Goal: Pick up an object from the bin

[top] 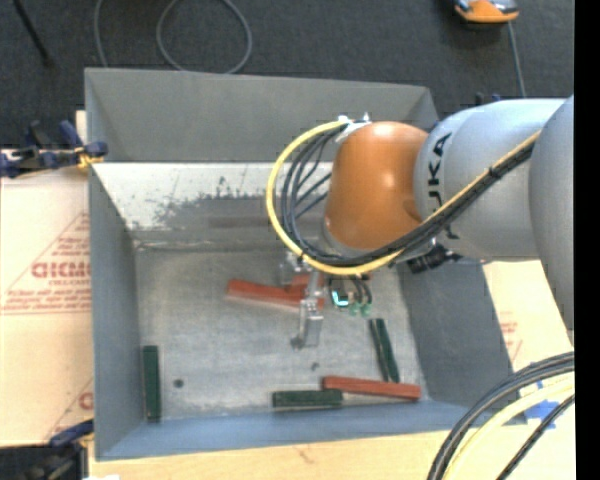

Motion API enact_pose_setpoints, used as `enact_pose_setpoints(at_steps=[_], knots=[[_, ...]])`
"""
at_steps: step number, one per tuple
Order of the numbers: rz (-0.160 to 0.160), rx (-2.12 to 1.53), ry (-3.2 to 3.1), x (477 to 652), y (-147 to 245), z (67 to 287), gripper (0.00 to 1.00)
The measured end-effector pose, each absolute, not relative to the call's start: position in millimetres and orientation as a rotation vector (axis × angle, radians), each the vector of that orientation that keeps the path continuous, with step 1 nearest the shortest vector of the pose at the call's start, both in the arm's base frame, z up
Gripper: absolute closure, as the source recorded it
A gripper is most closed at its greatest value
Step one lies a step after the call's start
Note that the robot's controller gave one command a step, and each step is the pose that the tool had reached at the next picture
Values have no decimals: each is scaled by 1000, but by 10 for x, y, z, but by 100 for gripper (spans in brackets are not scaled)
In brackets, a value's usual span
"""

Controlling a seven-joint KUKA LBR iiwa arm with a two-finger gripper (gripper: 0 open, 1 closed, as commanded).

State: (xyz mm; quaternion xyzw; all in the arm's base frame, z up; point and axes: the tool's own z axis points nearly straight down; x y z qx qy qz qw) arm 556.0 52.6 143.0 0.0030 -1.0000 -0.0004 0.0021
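Note:
My gripper (305,326) hangs low over the middle of the bin floor, under the arm's orange cover. A flat red stick (263,293) lies slanted just to its left, and the stick's right end reaches the gripper's body. Whether the stick is gripped cannot be made out. A dark green stick (384,350) lies slanted on the floor just right of the gripper.
Along the front wall lie another red stick (372,388) and a dark green stick (307,399), end to end. A third dark green stick (152,382) lies along the left wall. The arm and its cables cover the bin's right back part.

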Motion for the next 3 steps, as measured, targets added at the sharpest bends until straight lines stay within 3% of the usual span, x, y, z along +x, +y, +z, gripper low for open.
enact_pose_setpoints(at_steps=[1, 2, 3], knots=[[3, 71, -3138, 5817, 274, 715, 0], [0, 68, -3144, 5831, 287, 758, 100], [-2, -12, -3156, 6186, 396, 2379, 100]])
